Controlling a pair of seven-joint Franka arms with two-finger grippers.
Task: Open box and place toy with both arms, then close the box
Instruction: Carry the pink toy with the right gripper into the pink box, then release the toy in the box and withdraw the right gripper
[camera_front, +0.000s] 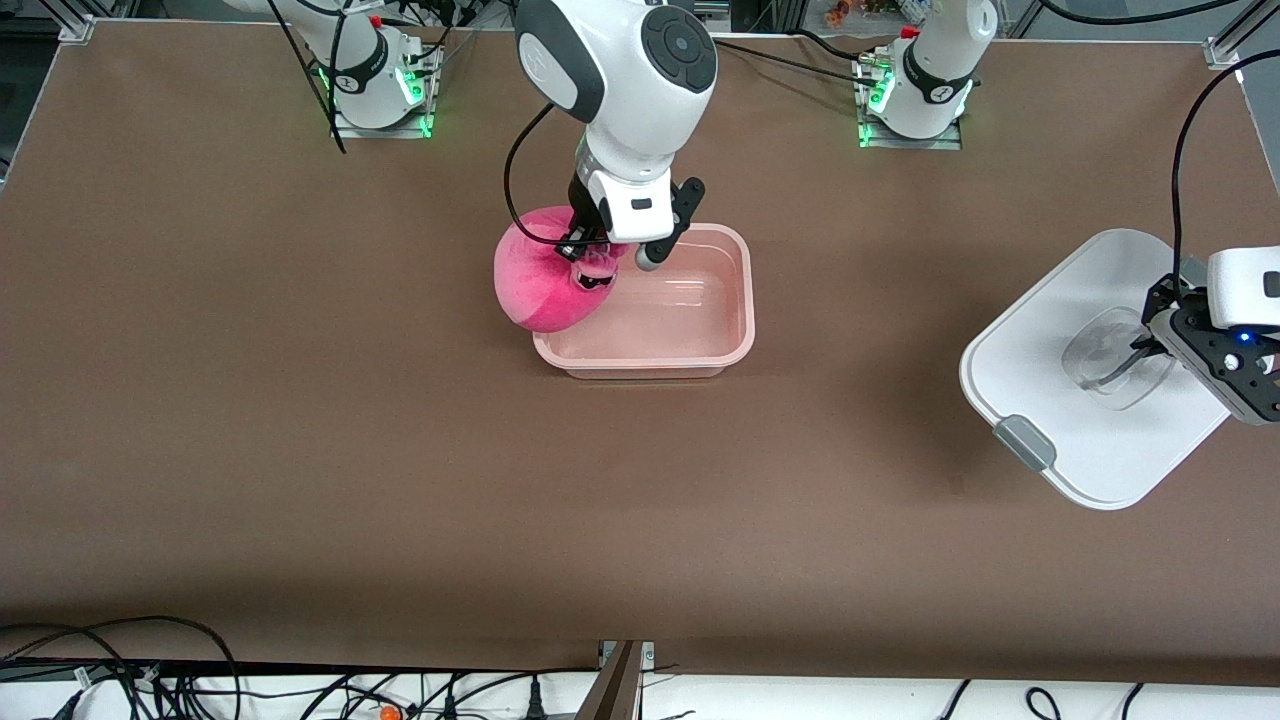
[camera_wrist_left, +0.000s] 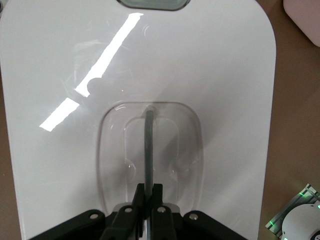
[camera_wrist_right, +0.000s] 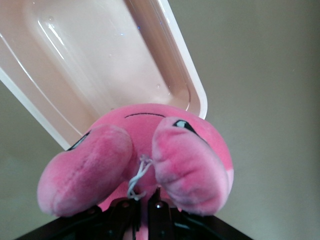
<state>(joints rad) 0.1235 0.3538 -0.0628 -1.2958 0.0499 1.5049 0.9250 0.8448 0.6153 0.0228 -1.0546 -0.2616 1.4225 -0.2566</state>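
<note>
nearest the camera, the white lid (camera_front: 1085, 385) is off the box and held up over the left arm's end of the brown worktop (camera_front: 300, 420), with one grey clip (camera_front: 1024, 443) on its lower edge. left hand (camera_front: 1150, 352) is clenched on the clear handle (camera_wrist_left: 150, 160) recessed in the lid's middle; in the left wrist view its black fingers (camera_wrist_left: 156, 200) are pinched together on the thin bar of that handle. farther from the camera, mid-worktop, the pink box (camera_front: 735, 345) stands open. right hand (camera_front: 590, 250) hangs over the box corner toward the right arm's end, clenched on the toy (camera_front: 545, 290), gripping between its two ears (camera_wrist_right: 185, 165). toy is in the air, partly over the box rim and partly over the worktop beside it.
</note>
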